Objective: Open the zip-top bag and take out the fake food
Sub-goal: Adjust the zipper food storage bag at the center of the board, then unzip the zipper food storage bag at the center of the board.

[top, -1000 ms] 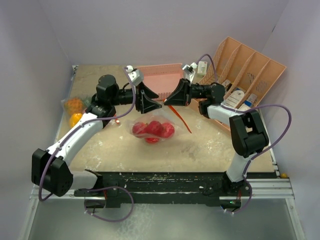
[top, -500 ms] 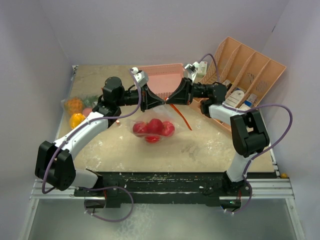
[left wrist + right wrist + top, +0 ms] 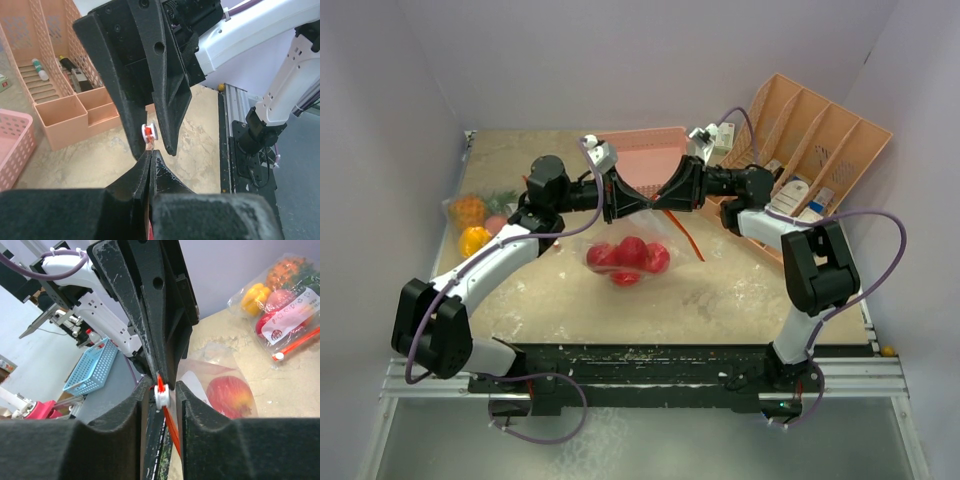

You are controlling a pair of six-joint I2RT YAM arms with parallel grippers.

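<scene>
Red-orange zip strip [image 3: 686, 240] rises from the table [image 3: 720, 290] to the point where the two grippers meet, tip to tip, above the clear bag [image 3: 620, 240].

A second ago the left gripper [image 3: 642, 201] stood a little to the left of that point with its jaws spread. It has since moved in and closed. Over the last half second almost nothing has shifted.

In the left wrist view its fingers [image 3: 142, 167] are pressed together on the bag's top edge, right beside the white slider [image 3: 147, 131]. In the right wrist view the right gripper [image 3: 161, 390] has that slider between its fingers, opening round it, in the same place as before.

The red fruits [image 3: 628, 257] lie where they did, inside the bag and low on the table beneath the grippers. The bag itself has not travelled; only its top is lifted.

A second bag [image 3: 470, 215] with a yellow pepper [image 3: 472, 238] sits untouched at the far left.

By my reading, only one hold is now set: one gripper anchors the edge and the other is opening round the slider. The zip looks unopened, so the task is early. The next move should draw the slider along the strip while the anchor stays firm. The thin film could slip from the pinch.
</scene>
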